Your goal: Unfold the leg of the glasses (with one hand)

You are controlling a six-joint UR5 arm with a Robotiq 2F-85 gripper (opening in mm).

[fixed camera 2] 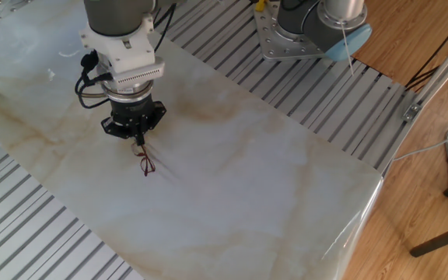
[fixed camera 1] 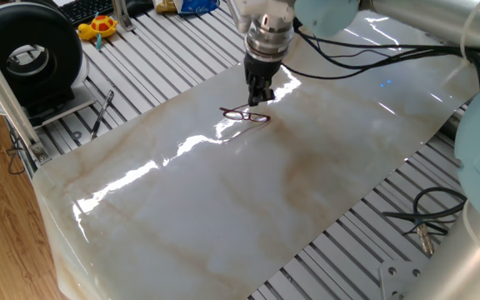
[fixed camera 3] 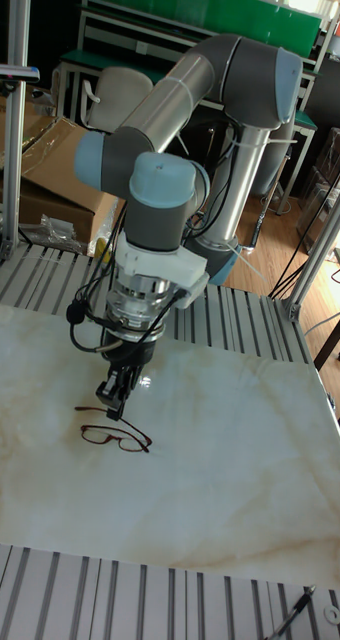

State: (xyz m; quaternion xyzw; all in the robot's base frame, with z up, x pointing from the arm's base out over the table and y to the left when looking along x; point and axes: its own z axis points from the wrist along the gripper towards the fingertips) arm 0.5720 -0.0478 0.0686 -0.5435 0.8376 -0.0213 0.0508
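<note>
The glasses (fixed camera 1: 246,116) (fixed camera 2: 145,162) (fixed camera 3: 116,435), thin dark reddish frame with clear oval lenses, hang from my gripper just above the glossy marble slab (fixed camera 1: 248,200). My gripper (fixed camera 1: 257,97) (fixed camera 2: 138,143) (fixed camera 3: 117,401) points straight down just above their far side. Its black fingers are pinched close together on one slim leg. In the tall fixed view that leg (fixed camera 3: 93,409) runs out to the left from the fingertips, while the lenses hang above the slab. The exact contact point is hidden by the fingers.
The slab lies on a slatted aluminium table (fixed camera 1: 182,58). Off the slab's left end lie a black pen-like tool (fixed camera 1: 101,113), a black round blower (fixed camera 1: 30,50) and a yellow toy (fixed camera 1: 98,27). Loose cables (fixed camera 1: 427,218) sit at the right, the arm's base (fixed camera 2: 309,27) behind.
</note>
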